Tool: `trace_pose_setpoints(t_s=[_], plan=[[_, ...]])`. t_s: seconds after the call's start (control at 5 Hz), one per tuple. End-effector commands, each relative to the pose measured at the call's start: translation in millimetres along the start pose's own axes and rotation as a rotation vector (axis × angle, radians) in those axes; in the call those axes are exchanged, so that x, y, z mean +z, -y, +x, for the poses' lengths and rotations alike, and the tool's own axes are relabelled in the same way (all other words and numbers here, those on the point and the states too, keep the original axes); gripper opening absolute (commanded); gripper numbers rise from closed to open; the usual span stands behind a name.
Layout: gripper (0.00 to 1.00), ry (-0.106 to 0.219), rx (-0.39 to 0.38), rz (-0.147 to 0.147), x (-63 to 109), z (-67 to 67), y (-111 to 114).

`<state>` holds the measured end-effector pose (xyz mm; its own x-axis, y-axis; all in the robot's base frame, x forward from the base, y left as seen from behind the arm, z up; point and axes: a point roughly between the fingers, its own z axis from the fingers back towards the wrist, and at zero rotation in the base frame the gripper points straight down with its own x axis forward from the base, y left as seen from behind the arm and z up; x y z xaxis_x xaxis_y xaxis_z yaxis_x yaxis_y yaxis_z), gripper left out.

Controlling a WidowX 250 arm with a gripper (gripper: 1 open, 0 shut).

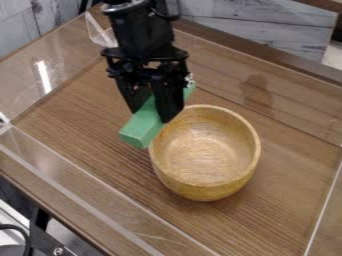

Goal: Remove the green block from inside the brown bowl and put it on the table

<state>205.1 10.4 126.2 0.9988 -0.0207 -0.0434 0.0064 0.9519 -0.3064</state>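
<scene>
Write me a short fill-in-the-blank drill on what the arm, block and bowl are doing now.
The green block is held by the ____.
The bowl is round and ____ in color.
Inside the bowl there is ____.
The bowl rests on the ____.

Missing words: pincer; brown; nothing; table.
</scene>
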Motion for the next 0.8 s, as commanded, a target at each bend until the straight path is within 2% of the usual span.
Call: trace_pose_setpoints(t_s=[0.0,0.6], plan=[[0.00,0.043,-0.030,0.019,9.2,1.6,-6],[0.00,0.053,-0.050,0.034,7.0,0.2,-25]])
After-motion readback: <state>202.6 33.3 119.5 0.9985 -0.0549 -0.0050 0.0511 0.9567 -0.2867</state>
